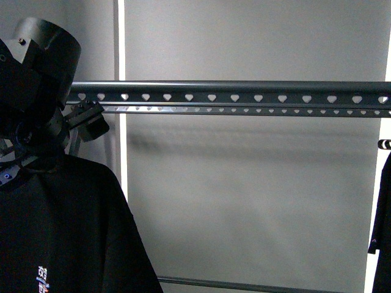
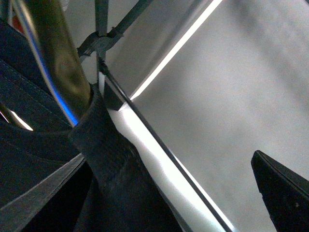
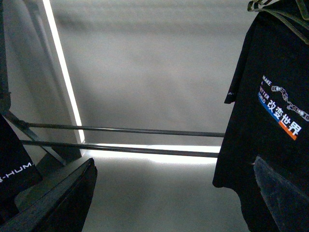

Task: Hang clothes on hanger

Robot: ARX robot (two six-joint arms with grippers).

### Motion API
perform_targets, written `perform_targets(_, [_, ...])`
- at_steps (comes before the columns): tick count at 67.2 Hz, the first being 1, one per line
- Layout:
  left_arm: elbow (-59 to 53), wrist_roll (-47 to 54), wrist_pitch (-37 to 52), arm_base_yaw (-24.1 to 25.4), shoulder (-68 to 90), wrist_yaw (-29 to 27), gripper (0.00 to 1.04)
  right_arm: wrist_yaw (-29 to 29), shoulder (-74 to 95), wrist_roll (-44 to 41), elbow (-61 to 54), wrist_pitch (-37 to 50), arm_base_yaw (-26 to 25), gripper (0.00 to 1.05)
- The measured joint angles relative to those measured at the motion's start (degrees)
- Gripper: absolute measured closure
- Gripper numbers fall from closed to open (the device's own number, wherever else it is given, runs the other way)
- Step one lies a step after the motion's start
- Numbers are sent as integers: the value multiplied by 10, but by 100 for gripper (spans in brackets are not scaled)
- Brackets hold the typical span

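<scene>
The dark grey rack rail (image 1: pixel 244 96) with heart-shaped holes runs across the front view. A black T-shirt (image 1: pixel 67 232) with a small chest print hangs at lower left, below my left arm (image 1: pixel 36 73). In the left wrist view, my left gripper (image 2: pixel 164 203) is open. Its dark finger (image 2: pixel 285 193) is at the shirt's ribbed collar (image 2: pixel 111 164), which lies against a shiny curved metal piece (image 2: pixel 58 58). My right gripper (image 3: pixel 169 203) is open and empty, next to another black T-shirt (image 3: pixel 270 96) with a white and blue print. It does not show in the front view.
A black garment (image 1: pixel 382 232) hangs at the front view's right edge. Two low horizontal rack bars (image 3: pixel 125 129) cross before a grey wall. The rack's crossed bars (image 2: pixel 99 41) show in the left wrist view. Another dark garment (image 3: pixel 12 164) with white lettering hangs beside the right gripper.
</scene>
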Motion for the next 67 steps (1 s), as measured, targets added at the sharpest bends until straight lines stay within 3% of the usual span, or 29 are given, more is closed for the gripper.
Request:
perform_targets(6, [25, 0, -32, 8, 29, 0, 11, 0, 0, 0, 0, 0, 0, 7])
perform_targets(30, [26, 16, -37, 4, 39, 2, 74, 0, 0, 0, 0, 0, 0, 7])
perform_targets(42, [-1, -9, -38, 3, 28, 31, 97, 0, 0, 0, 0, 0, 0, 7])
perform_targets(59, [-110, 20, -23, 2, -56, 127, 100, 0, 0, 0, 0, 0, 0, 7])
perform_targets(67, [-216, 139, -47, -28, -179, 269, 100, 0, 0, 0, 0, 0, 0, 7])
